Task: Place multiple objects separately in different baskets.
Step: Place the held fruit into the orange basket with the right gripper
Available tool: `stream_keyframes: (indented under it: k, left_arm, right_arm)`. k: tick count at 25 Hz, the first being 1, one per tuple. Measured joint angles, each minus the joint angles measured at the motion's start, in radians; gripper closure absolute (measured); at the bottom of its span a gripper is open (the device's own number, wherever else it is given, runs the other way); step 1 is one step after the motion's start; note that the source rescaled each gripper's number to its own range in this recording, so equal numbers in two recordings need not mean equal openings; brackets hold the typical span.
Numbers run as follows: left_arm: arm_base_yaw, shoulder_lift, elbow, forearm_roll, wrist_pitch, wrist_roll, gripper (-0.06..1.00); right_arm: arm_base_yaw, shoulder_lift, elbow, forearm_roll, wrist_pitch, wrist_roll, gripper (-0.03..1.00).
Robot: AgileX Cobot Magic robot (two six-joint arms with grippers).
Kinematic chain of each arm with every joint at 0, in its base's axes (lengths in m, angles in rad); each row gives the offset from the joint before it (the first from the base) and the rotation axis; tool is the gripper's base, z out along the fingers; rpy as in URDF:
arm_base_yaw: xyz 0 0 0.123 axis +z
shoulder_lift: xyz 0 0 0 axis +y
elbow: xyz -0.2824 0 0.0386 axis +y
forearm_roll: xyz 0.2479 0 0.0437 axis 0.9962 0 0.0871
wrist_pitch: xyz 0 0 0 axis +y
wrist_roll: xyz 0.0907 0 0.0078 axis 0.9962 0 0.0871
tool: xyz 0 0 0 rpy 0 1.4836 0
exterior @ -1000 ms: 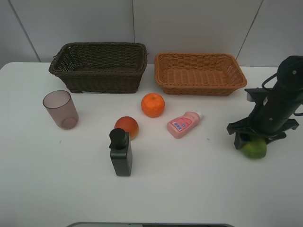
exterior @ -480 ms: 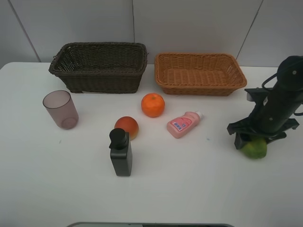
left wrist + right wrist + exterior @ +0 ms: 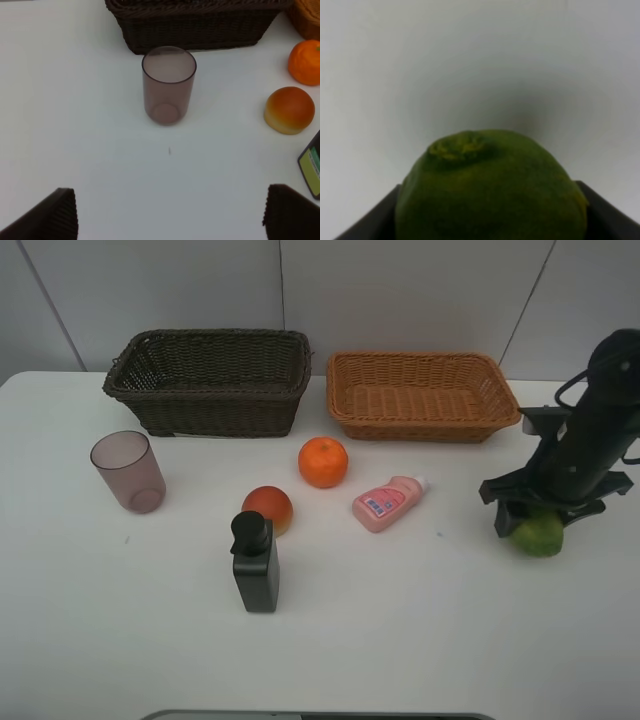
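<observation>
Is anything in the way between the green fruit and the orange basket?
No, nothing visible. The right gripper holds the green fruit, and only bare table lies between it and the orange basket.

Matt black fingers (image 3: 367, 225) on the right tool (image 3: 532, 527), and between them the green oval fruit (image 3: 490, 190) shows a dull, finely pebbled rind. Ahead of the left tool (image 3: 170, 217), with its ribbed dark pads (image 3: 55, 217), there's a smooth translucent plastic cup (image 3: 168, 85) on the matt white counter (image 3: 75, 125). Beyond the cup comes the rough woven wicker of the dark brown basket (image 3: 195, 30).
</observation>
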Motion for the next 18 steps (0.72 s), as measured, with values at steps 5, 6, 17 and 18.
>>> stream_keyframes:
  k: [5, 6, 17, 18]
  left_arm:
    - [0.0, 0.0, 0.0, 0.0, 0.0, 0.0, -0.01]
    - [0.0, 0.0, 0.0, 0.0, 0.0, 0.0, -0.01]
    - [0.0, 0.0, 0.001, 0.0, 0.0, 0.0, -0.01]
    - [0.0, 0.0, 0.001, 0.0, 0.0, 0.0, -0.01]
  right_arm:
    - [0.016, -0.015, -0.163, 0.01, 0.192, 0.006, 0.72]
    - [0.025, -0.015, -0.195, 0.013, 0.213, 0.01, 0.72]
    - [0.1, 0.202, -0.669, 0.03, 0.384, 0.026, 0.72]
    - [0.102, 0.225, -0.713, 0.031, 0.386, 0.026, 0.72]
